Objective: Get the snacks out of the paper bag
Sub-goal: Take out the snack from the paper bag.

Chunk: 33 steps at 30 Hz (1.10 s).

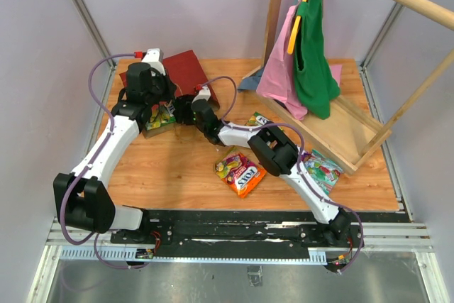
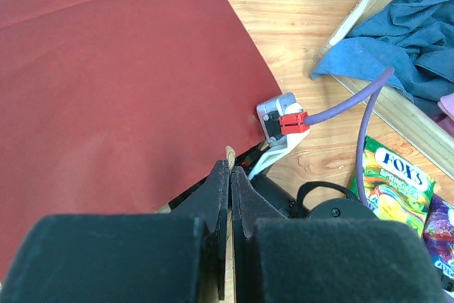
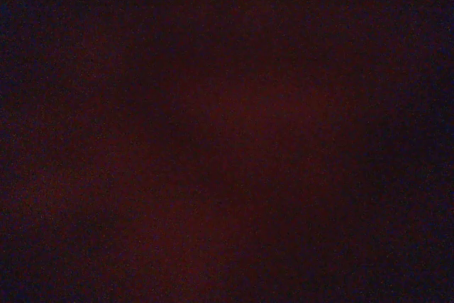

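The dark red paper bag (image 1: pixel 186 67) (image 2: pixel 120 83) lies on its side at the back left of the table. My left gripper (image 1: pixel 163 101) (image 2: pixel 230 164) is shut on the brown edge of its mouth. Yellow-green snacks (image 1: pixel 160 120) show at the mouth under that gripper. My right gripper (image 1: pixel 184 108) reaches into the bag; its fingers are hidden and its wrist view is dark. On the table lie an orange packet (image 1: pixel 245 174), a green packet (image 1: pixel 257 118) (image 2: pixel 394 189), a teal packet (image 1: pixel 323 169) and a purple packet (image 2: pixel 443 235).
A pale wooden frame (image 1: pixel 355 140) stands at the back right, with a pink garment (image 1: pixel 282 69) and a green garment (image 1: pixel 316 62) hanging above it. A blue cloth (image 2: pixel 404 33) lies at the frame's corner. A purple cable (image 2: pixel 355 104) loops off the right arm.
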Each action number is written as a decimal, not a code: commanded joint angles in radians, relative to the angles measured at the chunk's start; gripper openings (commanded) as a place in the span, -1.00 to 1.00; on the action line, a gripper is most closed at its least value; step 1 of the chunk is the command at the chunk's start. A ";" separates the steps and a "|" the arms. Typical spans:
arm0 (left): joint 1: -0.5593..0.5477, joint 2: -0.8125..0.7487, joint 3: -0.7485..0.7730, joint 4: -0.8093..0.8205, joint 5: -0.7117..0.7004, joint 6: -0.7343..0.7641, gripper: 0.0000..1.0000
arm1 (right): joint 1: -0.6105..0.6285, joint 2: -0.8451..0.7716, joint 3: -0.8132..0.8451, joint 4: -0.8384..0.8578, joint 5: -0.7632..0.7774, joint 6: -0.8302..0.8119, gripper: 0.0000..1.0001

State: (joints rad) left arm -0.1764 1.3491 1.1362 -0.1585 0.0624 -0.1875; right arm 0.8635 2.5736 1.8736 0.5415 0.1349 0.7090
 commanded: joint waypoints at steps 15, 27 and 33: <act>-0.003 -0.004 -0.001 0.038 0.004 0.006 -0.99 | 0.007 0.013 -0.016 0.023 -0.077 0.183 -0.74; -0.003 -0.011 -0.005 0.037 0.000 0.008 -0.99 | 0.008 -0.111 -0.188 0.033 0.018 0.269 0.00; -0.003 -0.012 -0.006 0.036 -0.001 0.006 -0.99 | 0.003 -0.103 -0.182 0.008 0.017 0.341 0.04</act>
State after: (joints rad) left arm -0.1764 1.3491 1.1362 -0.1581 0.0620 -0.1875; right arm 0.8646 2.4859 1.6936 0.5987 0.1242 0.9844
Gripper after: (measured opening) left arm 0.013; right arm 0.519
